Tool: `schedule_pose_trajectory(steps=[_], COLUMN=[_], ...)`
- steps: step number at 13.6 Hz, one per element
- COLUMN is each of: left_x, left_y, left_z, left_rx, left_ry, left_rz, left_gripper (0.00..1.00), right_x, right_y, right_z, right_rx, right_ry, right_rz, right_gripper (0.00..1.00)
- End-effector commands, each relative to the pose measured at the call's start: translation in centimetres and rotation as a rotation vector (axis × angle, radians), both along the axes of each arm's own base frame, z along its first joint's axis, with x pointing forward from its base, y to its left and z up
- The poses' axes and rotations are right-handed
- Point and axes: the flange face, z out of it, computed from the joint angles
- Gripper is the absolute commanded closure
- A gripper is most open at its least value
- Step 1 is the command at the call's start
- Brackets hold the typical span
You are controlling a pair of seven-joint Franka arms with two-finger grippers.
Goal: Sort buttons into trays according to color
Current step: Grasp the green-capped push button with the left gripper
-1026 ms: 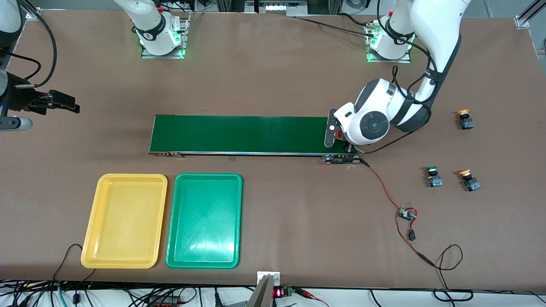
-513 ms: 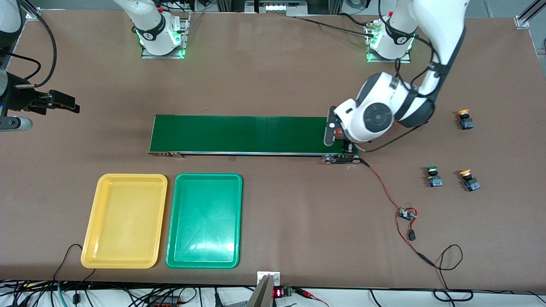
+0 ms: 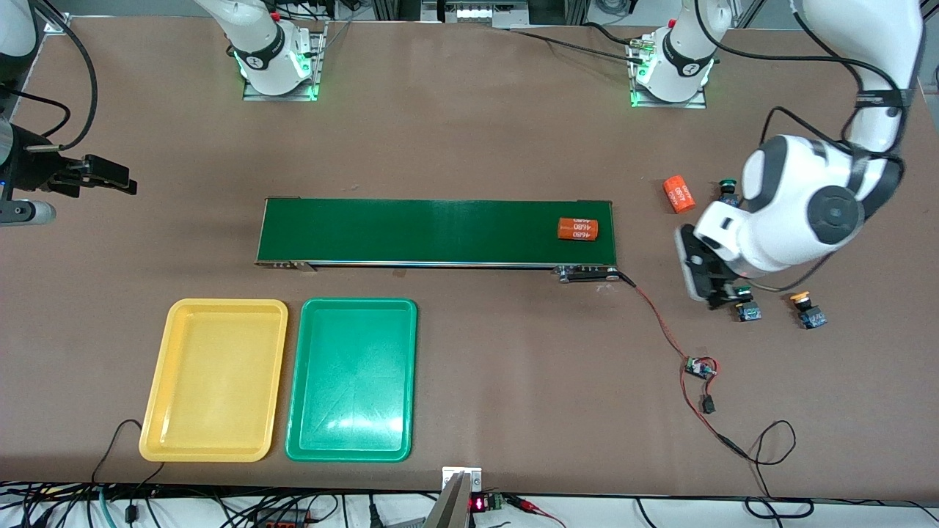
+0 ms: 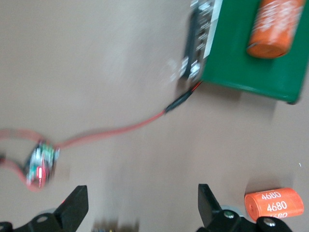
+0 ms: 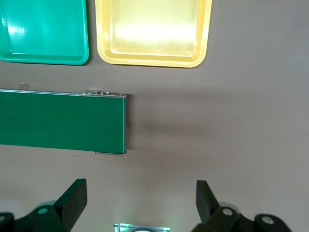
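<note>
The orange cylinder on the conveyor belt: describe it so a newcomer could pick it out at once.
Find the long dark-green conveyor belt mid-table, farther from the front camera than the two trays. At its end toward the left arm lies the orange cylinder, on its side with white print. Its twin lies on the bare table off the belt.

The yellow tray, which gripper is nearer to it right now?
Right. The right gripper hangs open over bare table at the right arm's end, clear of the yellow tray. The left gripper is open over a green-capped button at the left arm's end.
</note>
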Motion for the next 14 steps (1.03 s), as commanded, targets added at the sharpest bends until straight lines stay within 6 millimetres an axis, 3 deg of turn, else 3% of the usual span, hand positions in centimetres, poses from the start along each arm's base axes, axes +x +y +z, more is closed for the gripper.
schedule_pose_trajectory(steps=[1, 4, 6, 10, 14], left_x=[0.2, 0.0, 0.0, 1.1, 1.0], left_y=[3.0, 6.3, 7.5, 11.1, 13.2], left_z=[-1.5, -4.8, -6.9, -10.8, -12.6], left_rx=[0.051, 0.132, 0.161, 0.153, 0.144], left_ry=[0.039, 0.101, 0.13, 0.042, 0.039], left_rz=[0.363, 0.831, 1.01, 1.107, 1.158], left_gripper=[0.0, 0.0, 0.0, 0.0, 0.0], right_x=[-0.3, -0.3, -0.3, -0.3, -0.1], right_y=[0.1, -0.2, -0.3, -0.2, -0.2], right_z=[0.1, 0.1, 0.1, 0.2, -0.1], right_rx=[0.015, 0.015, 0.015, 0.015, 0.018], right_ry=[-0.002, -0.004, -0.006, -0.01, -0.006], right_rz=[-0.002, -0.005, -0.007, -0.01, -0.009], right_gripper=[0.0, 0.0, 0.0, 0.0, 0.0])
